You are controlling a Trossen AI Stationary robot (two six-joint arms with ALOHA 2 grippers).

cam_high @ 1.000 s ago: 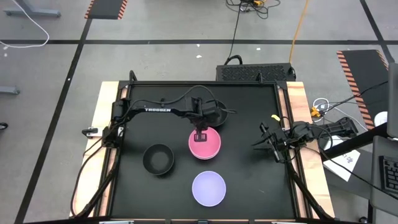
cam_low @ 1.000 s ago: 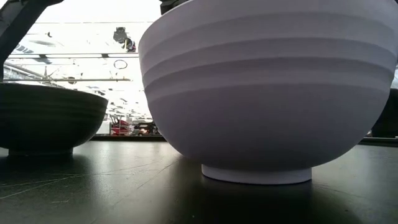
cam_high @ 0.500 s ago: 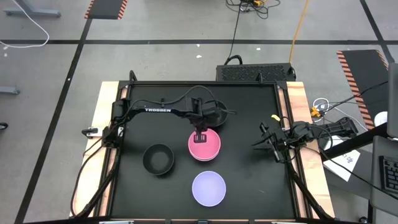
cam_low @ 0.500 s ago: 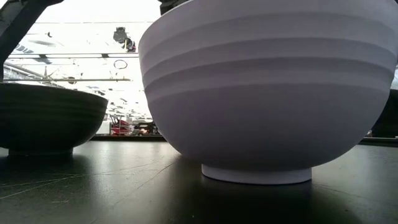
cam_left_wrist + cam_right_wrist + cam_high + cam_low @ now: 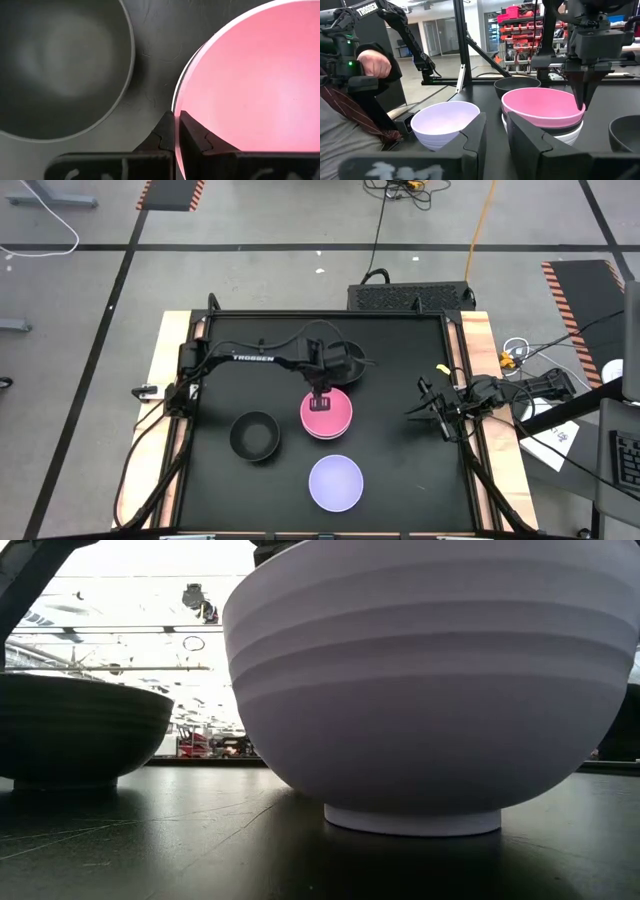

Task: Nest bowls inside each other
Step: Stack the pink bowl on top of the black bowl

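Observation:
A pink bowl [image 5: 327, 414] sits on top of a stack at mid-table, with a white bowl [image 5: 566, 136] and a dark layer showing under it. My left gripper [image 5: 321, 394] is shut on the pink bowl. One black bowl [image 5: 347, 361] stands on the table under the left arm, another black bowl [image 5: 254, 435] to the left. A lavender bowl [image 5: 335, 483] stands near the front edge and fills the low view [image 5: 430, 690]. My right gripper [image 5: 412, 414] waits level and open at the table's right edge. My left gripper pinches the pink bowl's far rim [image 5: 175, 106], one finger inside the bowl and one outside. The fingers [image 5: 580, 97] come from above, pointing steeply down. The bowl sits about level in the stack; whether it rests on it or hangs just above, I cannot tell.
A person's hand [image 5: 372, 62] and sleeve show beyond the table's left side in the right wrist view. The black tabletop [image 5: 400, 470] has a raised frame around it. Bare surface lies at the front right and far left.

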